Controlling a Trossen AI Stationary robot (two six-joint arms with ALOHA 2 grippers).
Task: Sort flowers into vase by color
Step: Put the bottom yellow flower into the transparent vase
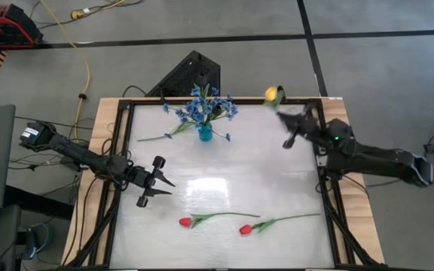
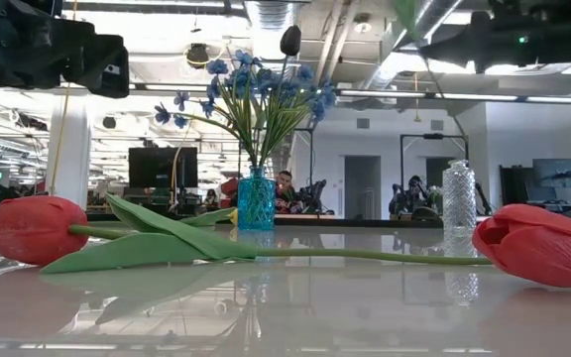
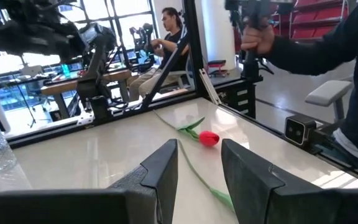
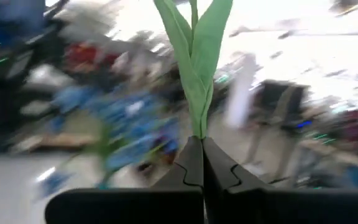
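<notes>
Right end effector (image 4: 202, 163) clamping yellow tulip (image 1: 270, 94)

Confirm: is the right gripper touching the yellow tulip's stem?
Touching. The right wrist view shows the right gripper shut on the yellow tulip's stem, leaves rising from between its fingers.

No writing, label, brand, number or sign can be read in any of the four views.
</notes>
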